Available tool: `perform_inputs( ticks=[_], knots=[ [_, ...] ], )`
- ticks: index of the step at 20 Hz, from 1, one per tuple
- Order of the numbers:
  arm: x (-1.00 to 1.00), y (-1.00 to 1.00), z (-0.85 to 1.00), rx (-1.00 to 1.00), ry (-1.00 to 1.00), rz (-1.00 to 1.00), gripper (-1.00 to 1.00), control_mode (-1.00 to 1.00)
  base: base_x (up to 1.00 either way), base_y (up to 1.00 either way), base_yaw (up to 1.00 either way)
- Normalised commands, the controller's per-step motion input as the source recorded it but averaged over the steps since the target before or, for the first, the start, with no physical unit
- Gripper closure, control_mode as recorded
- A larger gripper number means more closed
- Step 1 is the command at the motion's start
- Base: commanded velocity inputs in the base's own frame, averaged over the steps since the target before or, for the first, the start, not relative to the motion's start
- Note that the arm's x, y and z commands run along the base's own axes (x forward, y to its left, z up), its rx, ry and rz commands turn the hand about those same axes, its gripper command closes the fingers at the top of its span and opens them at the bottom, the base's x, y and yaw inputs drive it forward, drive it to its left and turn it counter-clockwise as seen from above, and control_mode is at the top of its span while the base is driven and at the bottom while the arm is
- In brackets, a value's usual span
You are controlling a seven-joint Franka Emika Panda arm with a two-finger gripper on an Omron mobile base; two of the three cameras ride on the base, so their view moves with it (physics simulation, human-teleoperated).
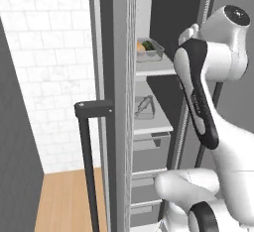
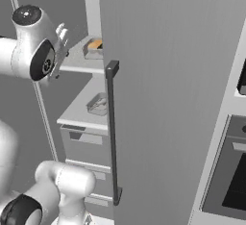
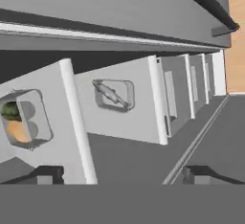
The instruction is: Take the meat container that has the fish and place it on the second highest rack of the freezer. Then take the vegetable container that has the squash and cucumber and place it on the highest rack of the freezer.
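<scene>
Open freezer (image 1: 149, 127), arm raised, pincer (image 3: 119, 175) (jaws wide) facing shelves

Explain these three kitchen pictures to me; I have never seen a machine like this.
This is a white robot arm with dark joints on a driving base, facing an open tall grey freezer. Two pictures come from cameras on the base, behind the arm to its left and right; the third looks along the arm's gripper, so it appears rolled sideways. Inside, the upper pale-grey shelf carries a grey tray with an orange-tan squash and a dark green cucumber. The shelf below carries a tray with a slim silvery fish. Grey drawers sit underneath. The gripper is open and holds nothing.
</scene>
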Motion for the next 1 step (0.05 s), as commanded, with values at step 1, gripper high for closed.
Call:
perform_inputs(
  ticks=[1],
  knots=[
    [-1.00, -0.04, -0.42, 0.02, 0.07, 0.00, -1.00, -1.00, 0.00, 0.00, 0.00]
  ],
)
